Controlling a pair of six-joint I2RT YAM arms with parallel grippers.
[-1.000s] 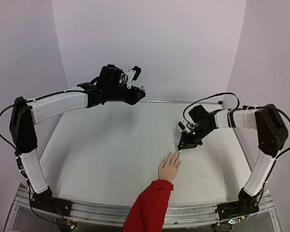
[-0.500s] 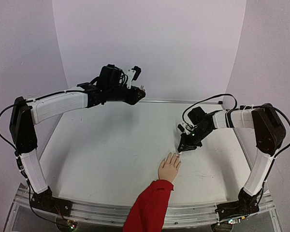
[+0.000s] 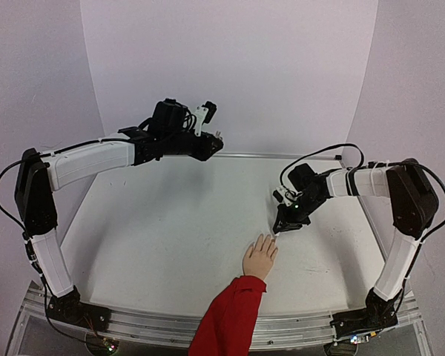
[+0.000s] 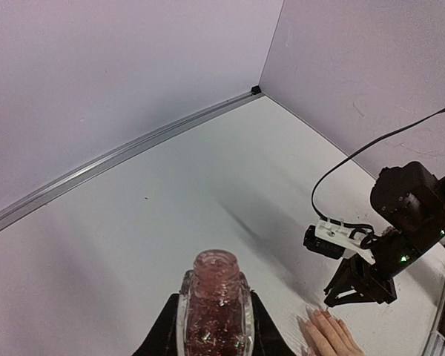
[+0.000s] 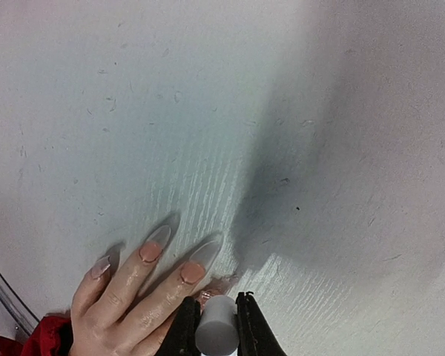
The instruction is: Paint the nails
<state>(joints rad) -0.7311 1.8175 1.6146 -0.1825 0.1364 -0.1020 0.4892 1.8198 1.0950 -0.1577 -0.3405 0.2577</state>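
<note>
A pale mannequin hand (image 3: 260,258) with a red sleeve (image 3: 228,319) lies flat at the table's near middle. Its long nails (image 5: 150,247) show in the right wrist view, several with pinkish bases; it also shows in the left wrist view (image 4: 328,335). My right gripper (image 3: 285,225) is shut on a grey brush cap (image 5: 216,329), held low over the nail of the finger nearest it. My left gripper (image 3: 213,142) is raised at the back left, shut on an open pinkish glitter polish bottle (image 4: 214,305).
The white table (image 3: 170,230) has a metal rail (image 3: 282,156) along its back edge and pale walls on three sides. The right arm's black cable (image 3: 319,154) loops above its wrist.
The right gripper has shifted slightly down and left toward the fingertips since a second ago. The left arm and bottle have not moved.
</note>
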